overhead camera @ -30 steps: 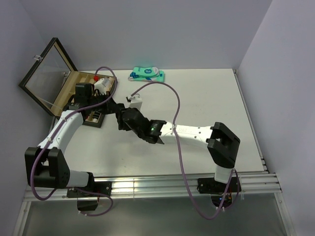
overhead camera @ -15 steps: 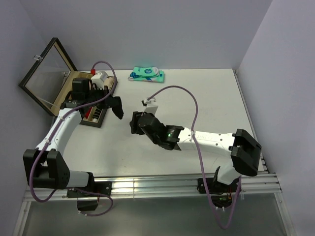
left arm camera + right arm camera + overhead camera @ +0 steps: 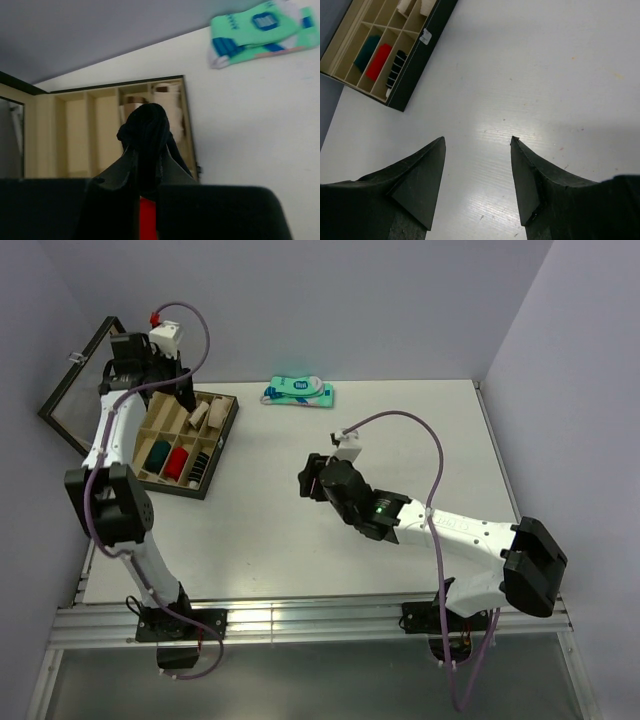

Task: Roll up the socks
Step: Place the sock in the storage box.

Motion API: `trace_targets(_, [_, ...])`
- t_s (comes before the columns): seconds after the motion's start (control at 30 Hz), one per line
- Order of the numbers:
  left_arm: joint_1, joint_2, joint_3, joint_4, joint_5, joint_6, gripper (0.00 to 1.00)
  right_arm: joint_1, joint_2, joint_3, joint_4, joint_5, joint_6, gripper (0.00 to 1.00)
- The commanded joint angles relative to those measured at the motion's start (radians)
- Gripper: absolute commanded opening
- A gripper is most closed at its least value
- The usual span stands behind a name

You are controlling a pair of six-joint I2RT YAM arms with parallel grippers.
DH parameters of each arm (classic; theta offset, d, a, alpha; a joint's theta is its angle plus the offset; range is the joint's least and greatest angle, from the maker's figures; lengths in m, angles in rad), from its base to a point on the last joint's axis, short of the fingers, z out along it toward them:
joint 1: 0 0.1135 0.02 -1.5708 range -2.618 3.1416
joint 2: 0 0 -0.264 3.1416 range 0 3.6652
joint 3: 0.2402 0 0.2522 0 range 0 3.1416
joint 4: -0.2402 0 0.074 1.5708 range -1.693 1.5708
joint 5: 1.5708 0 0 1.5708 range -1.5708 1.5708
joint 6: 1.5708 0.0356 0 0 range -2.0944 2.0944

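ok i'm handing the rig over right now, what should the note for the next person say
Left tool: shut on a dark rolled sock bundle, held up above the organizer box.
Right tool: open, empty, over the table.
Done: rolling isn't finished; a teal-and-white pair still lies flat.
Left: set the bundle into a free compartment of the box, release, pull back, then roll the flat pair.

A shallow compartment box [image 3: 224, 440] sits toward the bench's [image 3: 420, 430] far left corner, its glass lid [image 3: 72, 400] leaning open at its left. A red roll [image 3: 178, 462] lies beside a black-and-white striped one [image 3: 199, 468] in the near cells, with beige rolls [image 3: 203, 414] in the far ones. A teal-and-white packaged pair [image 3: 298, 392] lies flat near the back wall, apart from the box.
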Motion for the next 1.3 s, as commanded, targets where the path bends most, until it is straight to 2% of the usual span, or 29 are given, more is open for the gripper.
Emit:
trace_targets(0.0, [0.017, 0.142, 0.149, -0.057, -0.047, 0.161, 0.0, -0.021, -0.034, -0.013, 0.047, 0.016, -0.036, 0.62])
trace_targets(0.17, [0.019, 0.401, 0.452, -0.148, -0.09, 0.263, 0.0, -0.036, -0.029, -0.035, 0.061, 0.018, -0.061, 0.62])
trace_targets(0.27, [0.017, 0.495, 0.535, -0.149, -0.157, 0.302, 0.0, -0.044, -0.029, -0.058, 0.082, 0.007, -0.067, 0.62])
trace_targets(0.43, [0.02, 0.53, 0.505, -0.059, -0.239, 0.356, 0.0, -0.047, -0.008, -0.072, 0.099, -0.016, -0.075, 0.62])
trace_targets(0.87, [0.033, 0.598, 0.488, -0.105, -0.231, 0.41, 0.0, -0.055, 0.071, -0.044, 0.115, -0.059, -0.092, 0.61])
trace_targets(1.27, [0.028, 0.677, 0.575, -0.329, -0.137, 0.379, 0.0, -0.055, 0.084, -0.044, 0.108, -0.077, -0.084, 0.61])
